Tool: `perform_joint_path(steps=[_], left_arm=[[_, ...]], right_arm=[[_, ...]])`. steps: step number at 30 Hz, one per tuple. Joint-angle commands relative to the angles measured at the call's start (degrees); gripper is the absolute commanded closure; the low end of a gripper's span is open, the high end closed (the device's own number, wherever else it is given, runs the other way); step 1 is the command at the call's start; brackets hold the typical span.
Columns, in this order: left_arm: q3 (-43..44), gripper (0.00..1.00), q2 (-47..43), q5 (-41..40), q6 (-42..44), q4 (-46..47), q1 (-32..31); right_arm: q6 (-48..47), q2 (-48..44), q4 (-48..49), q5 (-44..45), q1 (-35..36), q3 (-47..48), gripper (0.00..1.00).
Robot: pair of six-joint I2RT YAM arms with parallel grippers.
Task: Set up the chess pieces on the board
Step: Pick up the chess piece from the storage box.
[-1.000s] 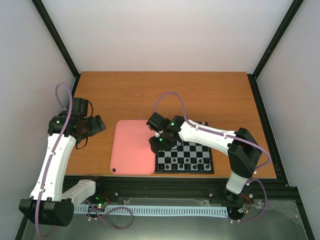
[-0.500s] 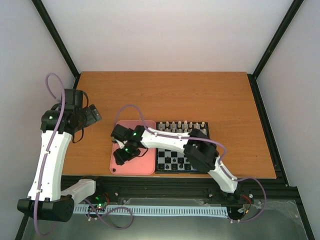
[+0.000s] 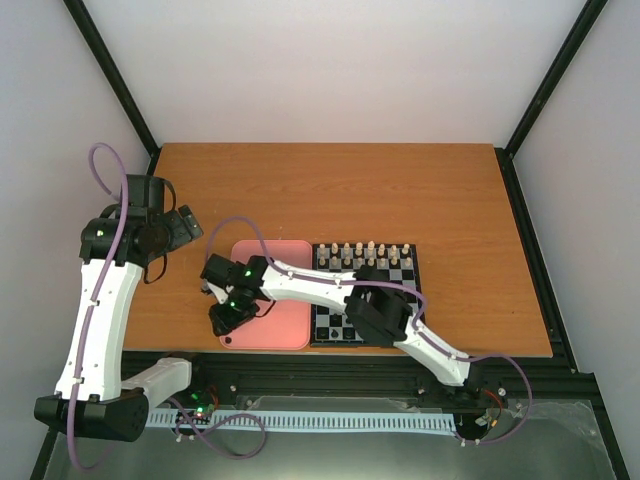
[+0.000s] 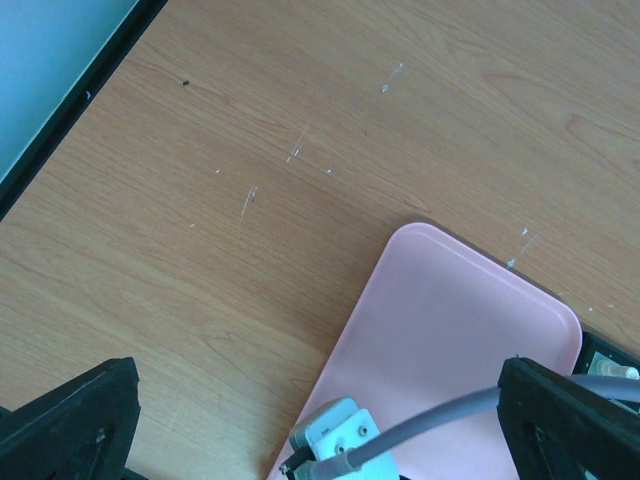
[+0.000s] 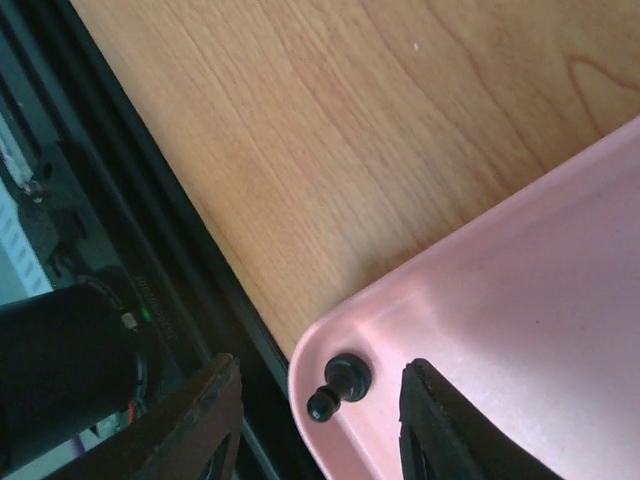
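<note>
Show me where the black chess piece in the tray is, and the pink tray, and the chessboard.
black chess piece (image 5: 338,387), right wrist view, on its middle, lying on its side.
pink tray (image 4: 450,330), left wrist view, on its bare floor.
chessboard (image 3: 408,277), top view, on bare squares near its right edge.

Surface (image 5: 330,150): wood, warm brown grain, matt, few pale scuffs left of tray. Pink tray (image 5: 520,300): smooth plastic, soft sheen along rounded rim. Black chess piece (image 5: 338,386) in tray's near left corner: glossy, small highlights. My right hand (image 5: 320,385): black plastic, matt, slightly grainy. My left arm (image 3: 100,310): smooth white plastic shell. Purple cable (image 3: 100,165): smooth sheath.
</note>
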Motion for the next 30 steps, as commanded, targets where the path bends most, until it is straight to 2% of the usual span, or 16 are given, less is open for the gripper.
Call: perform_joint_path(steps=[1,6,16,30], left_arm=[[1.08,0.0,-0.03,0.46,0.62,0.07,0.24],[0.83,0.0,-0.08,0.85,0.95,0.29,0.26],[-0.42,0.0,0.45,1.6,1.83,1.22,0.27],[-1.7,0.0,-0.51,1.59,2.49,0.92,0.2]], right_arm=[[0.07,2.89,-3.08,-0.81,0.98,2.72,0.57],[0.11,3.2,-4.16,-0.27,1.19,3.06,0.59],[0.17,5.23,-5.66,-0.86,1.17,5.47,0.76],[-0.19,5.38,-8.82,0.66,2.13,7.19,0.82]])
